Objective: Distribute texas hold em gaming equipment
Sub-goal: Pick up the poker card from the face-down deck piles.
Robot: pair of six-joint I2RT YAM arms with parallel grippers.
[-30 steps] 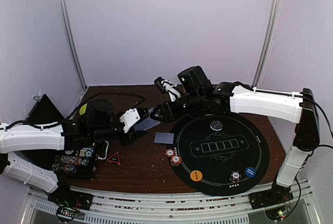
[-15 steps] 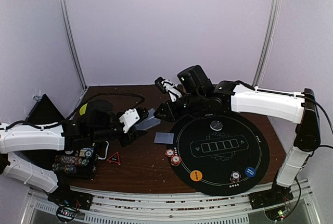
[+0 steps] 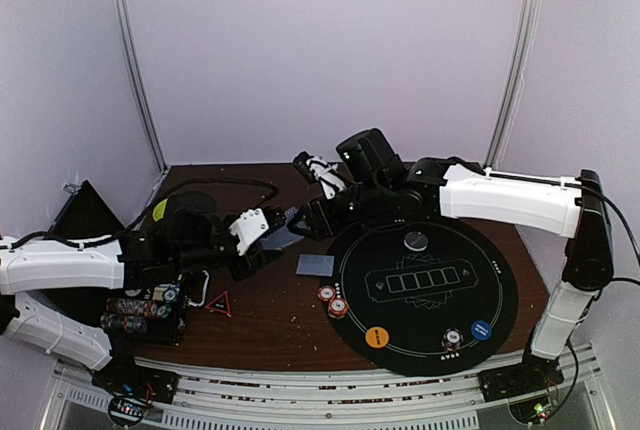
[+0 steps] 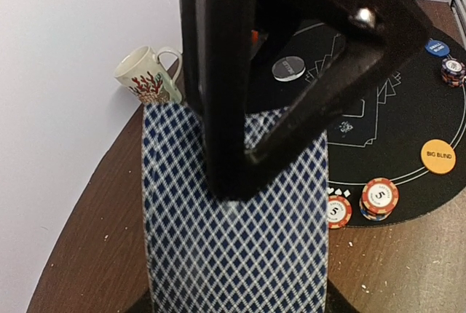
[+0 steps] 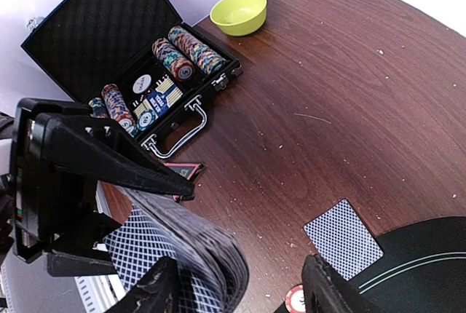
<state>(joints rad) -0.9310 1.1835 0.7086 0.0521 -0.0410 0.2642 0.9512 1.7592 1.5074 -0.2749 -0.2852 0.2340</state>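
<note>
Top external view: left gripper (image 3: 272, 233) clamped on a deck of cards (image 3: 287, 237), held above the desk (image 3: 270, 330) left of its middle. Just beside the deck's far end, right gripper (image 3: 302, 222) with fingers spread. In the right wrist view, the deck's edge between those fingers, close to one fingertip (image 5: 164, 287); touching or not, impossible to tell.

Face down on the bare wood, single card (image 3: 315, 264), just off the left rim of the round black mat (image 3: 500, 290). One red-and-white chip and a small stack of chips (image 3: 332, 300) side by side at that left rim. Near the mat's near rim, another small stack of chips, between orange button (image 3: 376, 336) and blue button (image 3: 481, 330). At the mat's far side, grey button (image 3: 416, 241).

Toward the desk's near left corner, open case (image 3: 140, 315) with rolls of chips, and red triangle (image 3: 219, 301) just right of it. Near the far edge, white mug (image 4: 149, 76).
</note>
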